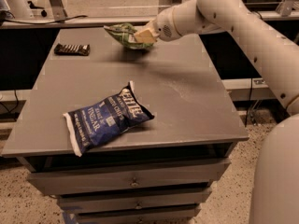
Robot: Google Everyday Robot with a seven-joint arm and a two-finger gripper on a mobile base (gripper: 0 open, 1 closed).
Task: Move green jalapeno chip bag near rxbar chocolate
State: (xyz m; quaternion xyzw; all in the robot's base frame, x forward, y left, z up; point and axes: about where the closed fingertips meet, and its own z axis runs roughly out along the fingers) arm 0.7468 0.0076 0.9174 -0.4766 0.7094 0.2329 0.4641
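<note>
We recorded the gripper (143, 35) over the far part of the grey table (191, 101), at about 12 o'clock from the table's centre. The white arm (243, 27) reached in from 2 o'clock.

1. Task item and jaws. The green jalapeno chip bag (121, 33) projected from the gripper toward 9 o'clock. The pale fingers (145, 34) were pressed onto the bag's right end, so the jaws pinched the bag. The bag hung tilted and clear of the tabletop, with its shadow on the surface just below it.

2. Target. The rxbar chocolate (71, 49) lay flat near the table's left far corner, at about 10 o'clock from the centre. From the held bag it lay toward 8 o'clock, apart from it, with bare tabletop between the two.

3. Containers. Drawers (135, 181) were stacked under the tabletop. Their fronts were closed, and their contents were hidden from us.

4. Other items. A dark-blue chip bag (106, 118) with white ends lay flat at about 7 o'clock from the centre, near the front edge and angled from 8 o'clock to 2 o'clock. It sat well apart from both the held bag and the bar, and off the line between them.
</note>
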